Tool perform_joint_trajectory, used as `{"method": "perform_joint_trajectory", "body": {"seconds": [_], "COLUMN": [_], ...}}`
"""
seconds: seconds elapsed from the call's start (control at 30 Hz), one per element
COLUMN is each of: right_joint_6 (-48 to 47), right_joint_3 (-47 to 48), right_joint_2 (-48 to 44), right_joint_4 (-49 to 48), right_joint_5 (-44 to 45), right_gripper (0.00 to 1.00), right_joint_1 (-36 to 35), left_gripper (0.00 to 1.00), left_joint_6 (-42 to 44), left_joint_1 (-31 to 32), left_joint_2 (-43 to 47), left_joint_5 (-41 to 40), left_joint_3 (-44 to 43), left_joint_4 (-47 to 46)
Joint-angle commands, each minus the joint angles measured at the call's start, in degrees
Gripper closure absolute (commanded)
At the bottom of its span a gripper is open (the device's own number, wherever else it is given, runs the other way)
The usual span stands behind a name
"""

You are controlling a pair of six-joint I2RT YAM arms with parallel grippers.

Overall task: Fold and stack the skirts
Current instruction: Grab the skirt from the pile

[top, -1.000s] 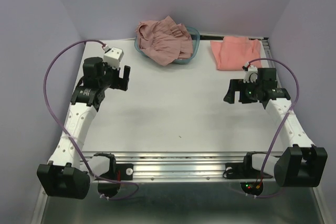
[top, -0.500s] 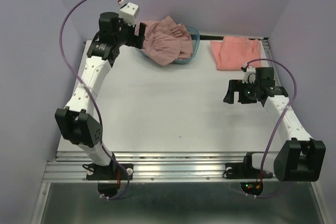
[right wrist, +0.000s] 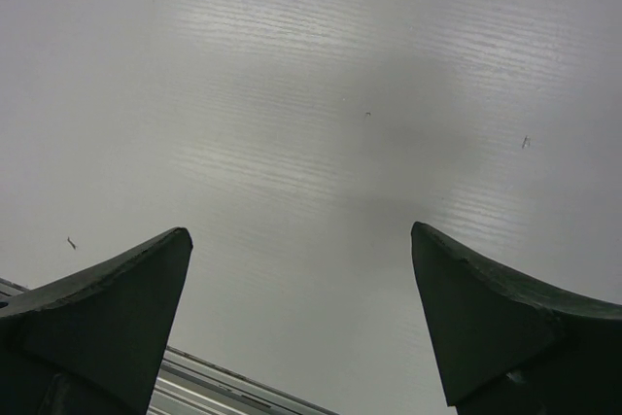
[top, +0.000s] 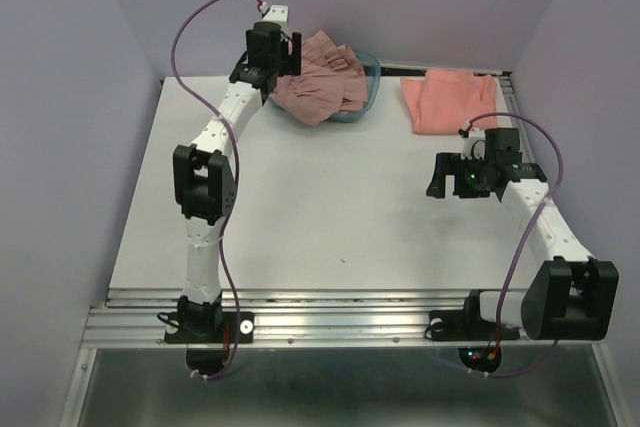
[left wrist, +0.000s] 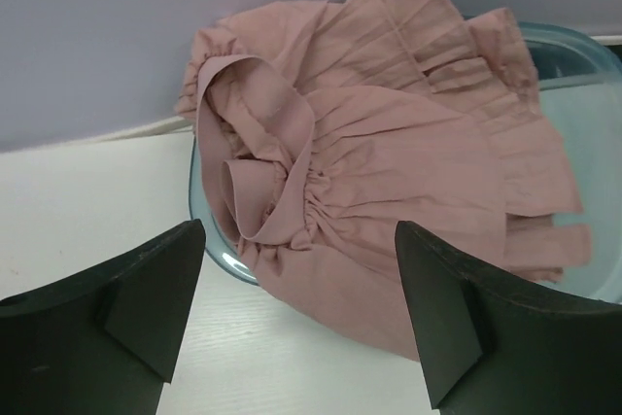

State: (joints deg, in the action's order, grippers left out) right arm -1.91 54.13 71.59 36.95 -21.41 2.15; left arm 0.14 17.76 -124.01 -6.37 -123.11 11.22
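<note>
The mauve-pink pleated skirt (top: 322,82) lies crumpled in the teal tub (top: 372,75) at the back of the table, spilling over its front rim. My left gripper (top: 288,55) is open and empty, just left of the skirt. In the left wrist view the skirt (left wrist: 389,162) fills the space beyond my open left gripper (left wrist: 299,230), apart from it. The coral-salmon skirt (top: 443,102) lies flat at the back right. My right gripper (top: 440,175) is open and empty over bare table in front of it; its wrist view shows my right gripper (right wrist: 299,230) with the jaws wide.
The tub's rim (left wrist: 581,53) shows behind and under the mauve skirt. The purple back wall stands close behind the tub. A metal rail (top: 330,319) runs along the table's near edge and also shows in the right wrist view (right wrist: 209,381).
My left arm has swung from the table's left side to the back, bringing its open gripper near the tub and the mauve skirt. The right arm has barely moved.
</note>
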Motion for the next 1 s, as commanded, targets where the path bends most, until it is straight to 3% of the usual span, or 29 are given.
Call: {"method": "perform_joint_trajectory", "body": {"seconds": [0.0,0.13,0.4,0.67,0.97], "right_joint_6": [-0.5,-0.4,-0.1,-0.2,-0.2], "right_joint_3": [0.4,0.0,-0.2,-0.1,-0.1], "right_joint_2": [-0.4,-0.4,-0.1,0.1,0.7], "right_joint_4": [-1.3,-1.4,-1.7,-1.3,-1.0], "right_joint_5": [0.6,0.8,1.0,1.5,2.2], "right_gripper": [0.0,0.0,0.0,0.0,0.0], "right_joint_1": [-0.5,-0.5,-0.5,-0.5,-0.5], "left_gripper": [0.13,0.15,0.15,0.16,0.3], "left_joint_6": [-5.0,-4.3,-6.5,-6.9,-6.7], "left_joint_1": [-1.3,-2.7,-6.3,-6.9,-7.1], "left_joint_2": [-2.0,-6.0,-9.6,-13.0,-17.8], "left_joint_5": [-10.6,-9.6,1.2,4.3,2.6], "left_joint_3": [-5.7,-7.5,-6.4,-9.1,-12.3], "left_joint_4": [-5.3,-5.2,-4.5,-4.9,-8.4]}}
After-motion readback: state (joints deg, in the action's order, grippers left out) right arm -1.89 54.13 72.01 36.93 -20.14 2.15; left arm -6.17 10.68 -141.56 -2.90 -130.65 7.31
